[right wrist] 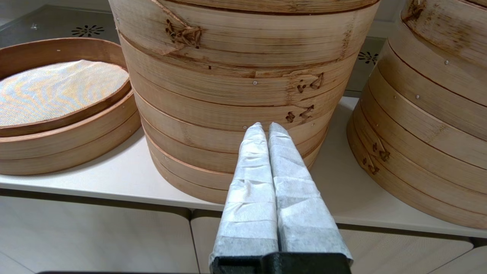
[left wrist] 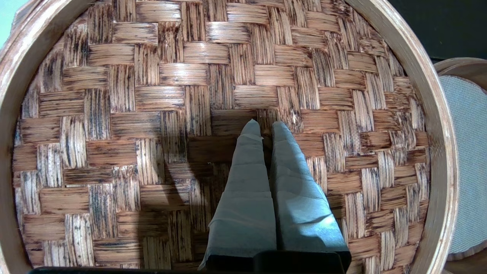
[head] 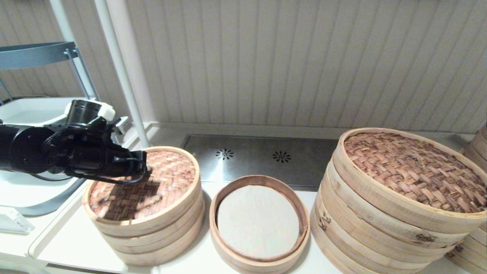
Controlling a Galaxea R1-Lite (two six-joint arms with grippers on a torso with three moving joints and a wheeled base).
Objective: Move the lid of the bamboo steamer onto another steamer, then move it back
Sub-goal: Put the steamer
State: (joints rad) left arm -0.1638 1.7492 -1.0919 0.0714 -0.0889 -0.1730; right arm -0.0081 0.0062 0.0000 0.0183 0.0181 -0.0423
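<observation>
The bamboo steamer lid point(head: 163, 179), reddish-brown woven with a pale rim, sits on top of the small three-ring steamer stack point(head: 159, 236) at the left of the counter. The stack's inside is hidden under the lid. My left gripper point(head: 146, 168) reaches in from the left and rests at the lid's centre. In the left wrist view the lid point(left wrist: 152, 95) fills the frame, and the left gripper point(left wrist: 265, 128) is shut with its tips at the lid's centre. Nothing is held between them. My right gripper point(right wrist: 265, 127) is shut and points at the large steamer stack.
A low open basket point(head: 262, 255) with a dark-brown inner rim and cream liner stands just right of the stack. A very large lidded stack point(head: 380, 213) is further right, another stack point(head: 477, 152) beyond it. A white pole point(head: 121, 68) and a white tray point(head: 23, 114) stand at the left.
</observation>
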